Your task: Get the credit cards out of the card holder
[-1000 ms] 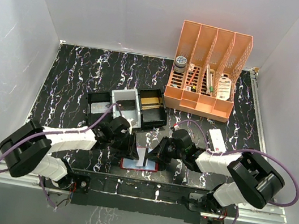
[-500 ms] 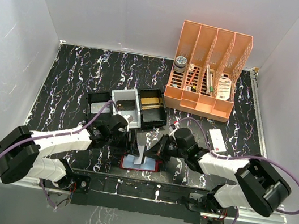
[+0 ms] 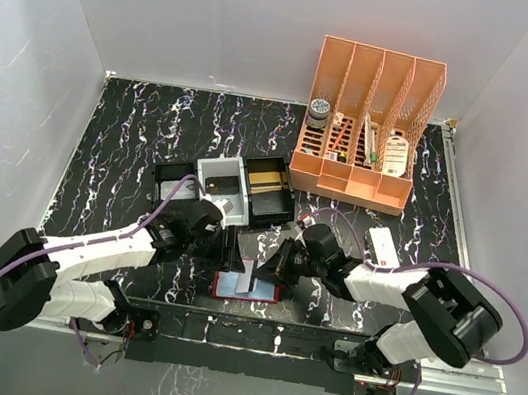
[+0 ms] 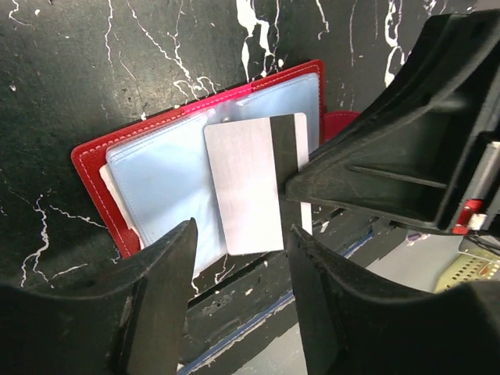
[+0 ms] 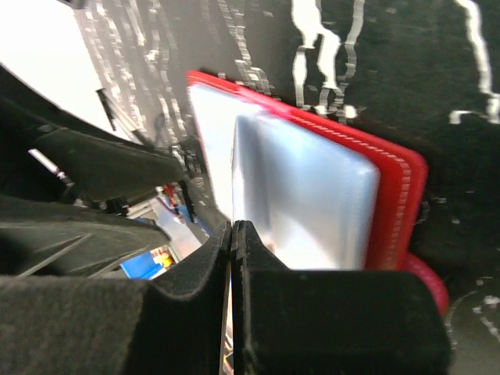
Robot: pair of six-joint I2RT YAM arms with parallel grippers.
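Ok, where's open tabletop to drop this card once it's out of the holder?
Widest bare table: back-left, beside and behind the black tray, up to the orange organizer. A smaller patch sits right of the white box. Crowded: near edge, around card holder, left fingers and right fingers.

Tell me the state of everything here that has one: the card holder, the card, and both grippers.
card holder: open, lying flat on the table, clear sleeves facing up.
credit card: grey, over the sleeves, sticking out past the holder's edge, pinched at one side.
right gripper: shut on the credit card.
left gripper: open, with nothing between its fingers.
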